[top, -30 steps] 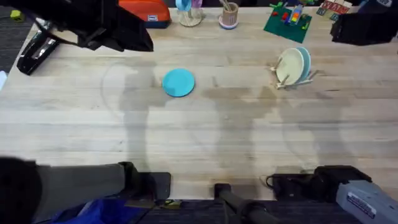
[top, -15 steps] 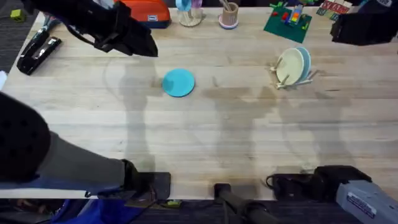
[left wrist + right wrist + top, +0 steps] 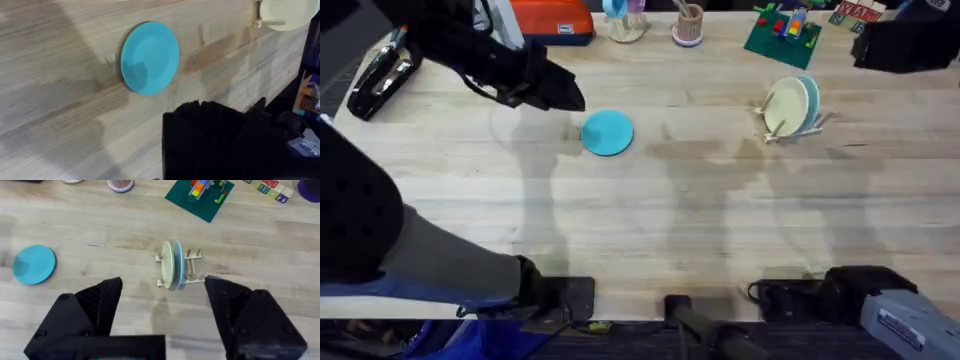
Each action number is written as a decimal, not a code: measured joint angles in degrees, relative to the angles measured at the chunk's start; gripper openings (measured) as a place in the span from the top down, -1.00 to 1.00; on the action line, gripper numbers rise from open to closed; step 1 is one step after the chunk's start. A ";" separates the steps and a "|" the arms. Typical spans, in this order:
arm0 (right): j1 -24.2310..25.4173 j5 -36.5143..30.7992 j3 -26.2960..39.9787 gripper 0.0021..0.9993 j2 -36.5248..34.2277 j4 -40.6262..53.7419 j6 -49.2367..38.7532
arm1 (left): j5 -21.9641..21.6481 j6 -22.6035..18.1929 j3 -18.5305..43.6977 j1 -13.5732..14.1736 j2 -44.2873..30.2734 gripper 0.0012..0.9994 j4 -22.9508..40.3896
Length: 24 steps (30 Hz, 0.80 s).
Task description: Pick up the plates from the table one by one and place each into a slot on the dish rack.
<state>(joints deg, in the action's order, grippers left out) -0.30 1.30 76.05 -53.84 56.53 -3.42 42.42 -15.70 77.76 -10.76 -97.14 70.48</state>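
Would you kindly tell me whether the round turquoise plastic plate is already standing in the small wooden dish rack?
No, the round turquoise plastic plate lies flat on the wooden table, well apart from the small wooden dish rack.

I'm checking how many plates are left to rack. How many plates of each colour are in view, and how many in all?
Turquoise-blue plate, flat on the table: 1
Pale cream plate, upright in the dish rack: 1
Light blue plate, upright in the rack behind it: 1
Total: 3
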 joint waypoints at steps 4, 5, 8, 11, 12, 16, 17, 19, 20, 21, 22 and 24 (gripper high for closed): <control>0.00 0.00 0.00 -0.99 0.00 0.00 0.00 | 0.68 0.04 -2.52 0.00 -0.02 0.92 -2.55; 0.00 0.00 0.00 -0.99 0.00 0.00 0.00 | 0.89 0.10 -2.96 0.00 -0.10 0.92 -3.16; 0.00 0.00 0.00 -0.99 0.01 0.00 -0.01 | 1.35 0.29 -3.66 -0.11 -1.09 0.92 -4.32; 0.00 0.00 0.00 -0.99 0.01 0.00 0.00 | 1.60 0.44 -3.67 -0.63 -2.74 0.92 -4.80; 0.00 0.00 0.00 -0.99 0.02 0.00 0.00 | 1.70 0.47 -3.67 -0.91 -3.42 0.92 -4.79; 0.00 0.00 0.00 -0.99 0.00 0.00 0.00 | 1.79 0.46 -3.67 -1.55 -6.10 0.92 -4.88; 0.00 0.00 0.00 -0.99 0.01 0.00 0.00 | 1.89 0.39 -3.67 -1.55 -6.70 0.92 -4.93; 0.00 0.00 0.00 -0.99 0.00 0.00 -0.02 | 2.32 0.20 -3.67 -1.55 -7.74 0.92 -5.09; 0.00 0.00 0.00 -0.99 0.00 0.00 0.00 | 2.51 0.14 -3.70 -1.53 -8.19 0.92 -5.39; 0.00 0.00 0.00 -0.99 0.02 0.00 0.00 | 2.75 0.02 -3.70 -1.53 -8.67 0.92 -5.79; 0.00 0.00 0.00 -0.99 0.02 0.00 0.00 | 2.88 -0.02 -3.70 -1.55 -9.09 0.92 -6.20; 0.00 0.00 0.00 -0.99 0.00 0.00 -0.01 | 3.02 -0.12 -3.70 -1.55 -9.81 0.92 -6.93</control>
<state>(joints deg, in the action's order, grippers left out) -0.30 1.30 76.05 -53.84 56.53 -3.43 45.44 -15.82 74.06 -12.32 -106.95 63.55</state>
